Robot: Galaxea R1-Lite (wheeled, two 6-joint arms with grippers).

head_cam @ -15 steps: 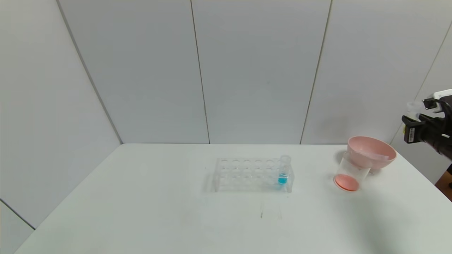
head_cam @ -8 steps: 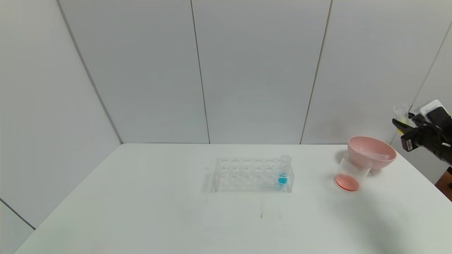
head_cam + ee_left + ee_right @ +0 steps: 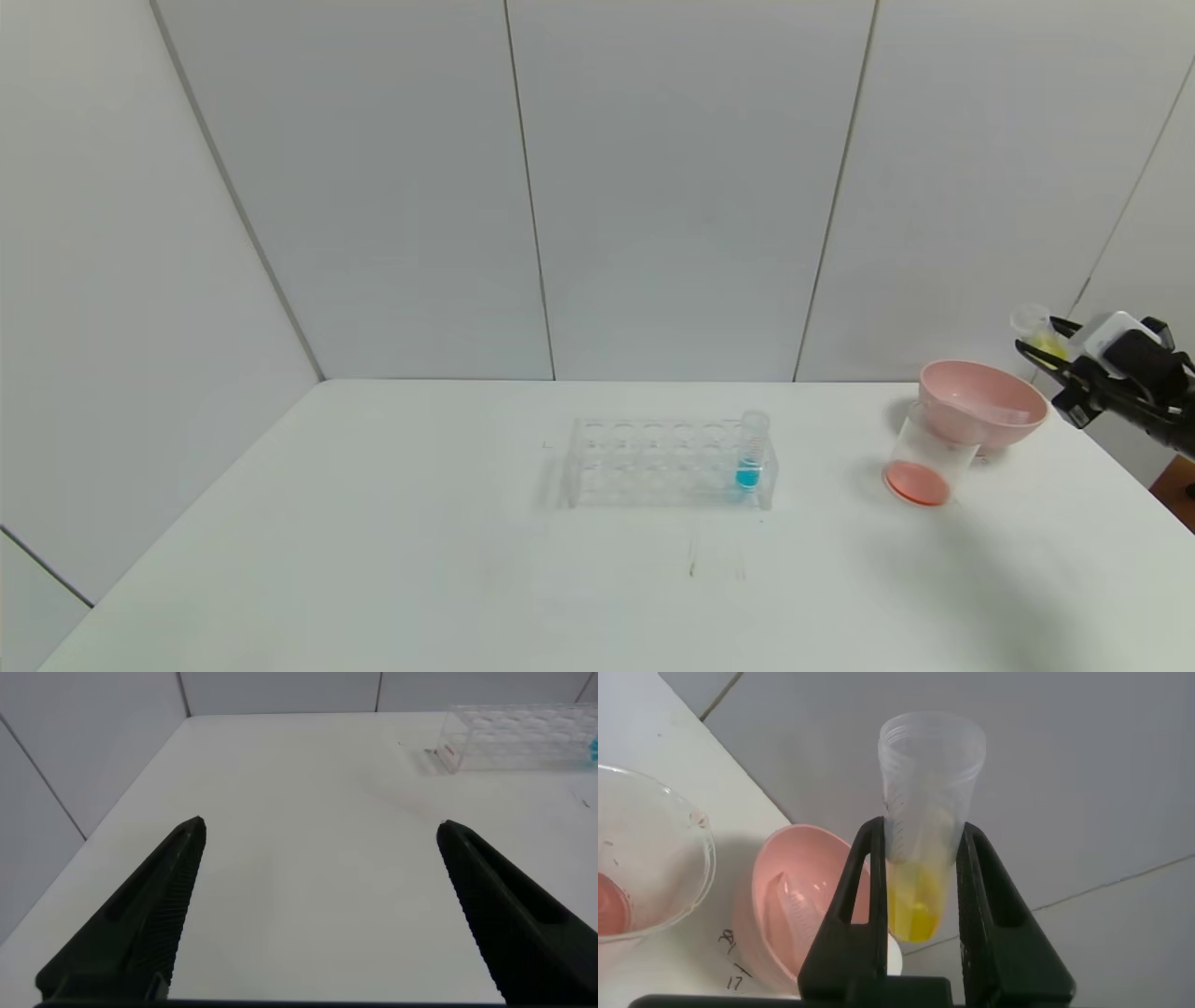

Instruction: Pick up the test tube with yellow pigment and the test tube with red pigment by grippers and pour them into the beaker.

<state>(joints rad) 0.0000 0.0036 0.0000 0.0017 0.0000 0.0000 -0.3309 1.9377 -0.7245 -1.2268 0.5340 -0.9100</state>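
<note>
My right gripper (image 3: 1044, 347) is shut on the test tube with yellow pigment (image 3: 1034, 326), held in the air just right of and above the pink bowl (image 3: 978, 422). In the right wrist view the tube (image 3: 926, 812) sits between the black fingers (image 3: 862, 887), yellow liquid at its bottom. The beaker (image 3: 922, 459) stands upright by the bowl's left side with red-orange liquid at its bottom; it also shows in the right wrist view (image 3: 654, 849). A clear tube (image 3: 791, 917) lies in the bowl; no red liquid shows in it. My left gripper (image 3: 320, 824) is open and empty above the table's left part.
A clear tube rack (image 3: 653, 462) stands mid-table with a blue-liquid tube (image 3: 751, 454) at its right end. The rack also shows in the left wrist view (image 3: 519, 735). The white table (image 3: 373, 560) ends close to the right of the bowl. Grey wall panels stand behind.
My right gripper has moved down and left toward the pink bowl with the yellow tube in it, turning as it went. The beaker, bowl and rack have not moved.
</note>
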